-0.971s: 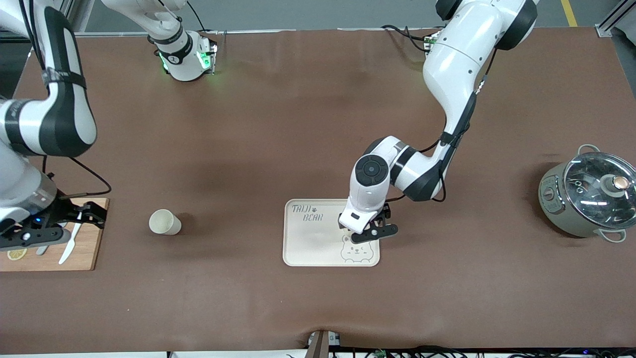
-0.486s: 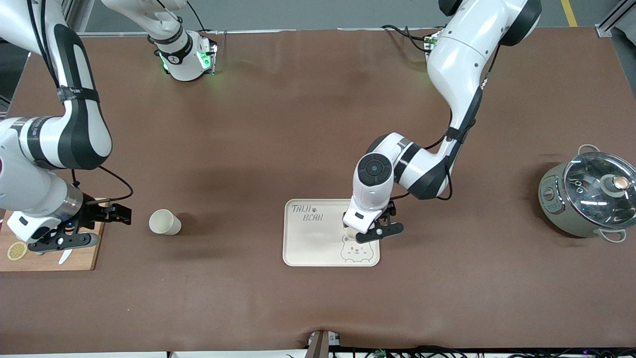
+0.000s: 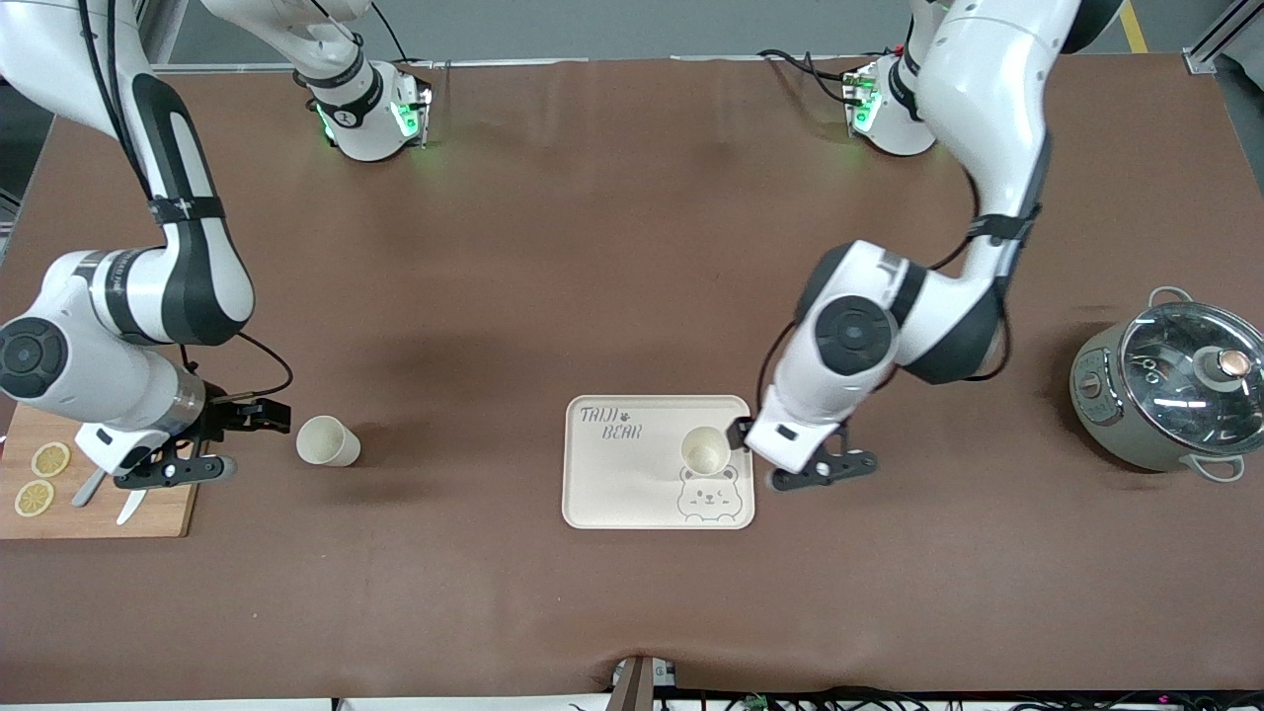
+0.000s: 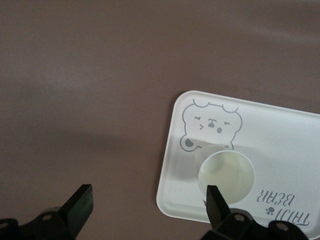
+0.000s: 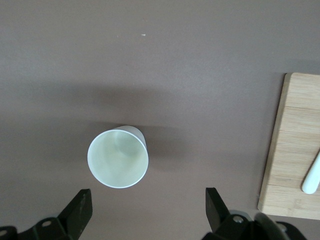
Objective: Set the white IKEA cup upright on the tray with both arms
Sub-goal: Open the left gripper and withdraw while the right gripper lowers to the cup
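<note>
One white cup (image 3: 705, 450) seen upright on tray (image 3: 612, 494), just above bear print. Left gripper (image 3: 805, 456) held empty, fingers spread wide, over tray edge beside it. Second white cup (image 3: 327, 440) upright on table near cutting board (image 3: 158, 513); right gripper (image 3: 219, 441) spread wide, empty, beside it.

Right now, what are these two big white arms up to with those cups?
One white cup stands upright on the tray. The left arm's tool is open beside it, over the tray's edge toward the left arm's end. A second cup stands on the table, and the right arm's open tool hangs between it and the wooden cutting board, holding nothing.
</note>
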Tool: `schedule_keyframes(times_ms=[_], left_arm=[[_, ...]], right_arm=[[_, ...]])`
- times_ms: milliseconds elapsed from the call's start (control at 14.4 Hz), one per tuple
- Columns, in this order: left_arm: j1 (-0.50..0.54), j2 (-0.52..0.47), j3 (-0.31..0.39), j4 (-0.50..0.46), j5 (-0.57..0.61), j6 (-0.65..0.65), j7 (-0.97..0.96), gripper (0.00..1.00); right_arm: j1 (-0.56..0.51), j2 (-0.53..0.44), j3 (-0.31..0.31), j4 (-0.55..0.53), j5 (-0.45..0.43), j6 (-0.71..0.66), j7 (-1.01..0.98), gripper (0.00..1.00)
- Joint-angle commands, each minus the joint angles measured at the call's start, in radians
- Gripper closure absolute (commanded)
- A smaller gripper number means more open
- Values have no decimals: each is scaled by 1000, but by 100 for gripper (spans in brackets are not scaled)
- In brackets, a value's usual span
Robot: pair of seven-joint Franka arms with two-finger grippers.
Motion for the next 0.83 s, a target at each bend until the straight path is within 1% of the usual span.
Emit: schedule_keyframes(times_ms=[0, 208, 277, 486, 694, 763], left_arm=[[63, -61, 0, -19, -26, -18, 156, 0], [125, -103, 5, -27, -12, -93, 334, 0], [149, -114, 9, -36, -12, -98, 371, 0], [243, -105, 9, -35, 11, -48, 399, 0], [287, -109, 9, -35, 11, -41, 400, 0], [295, -124, 9, -36, 11, -44, 402, 0]], right_arm=[[-2, -12, 4, -50, 6, 63, -3, 0], [-5, 0, 4, -52, 3, 95, -4, 0], [-6, 6, 3, -53, 1, 111, -10, 0], [-20, 16, 3, -52, -2, 150, -47, 0], [-28, 29, 4, -52, -2, 199, -64, 0], [-28, 36, 4, -53, -2, 222, -64, 0]])
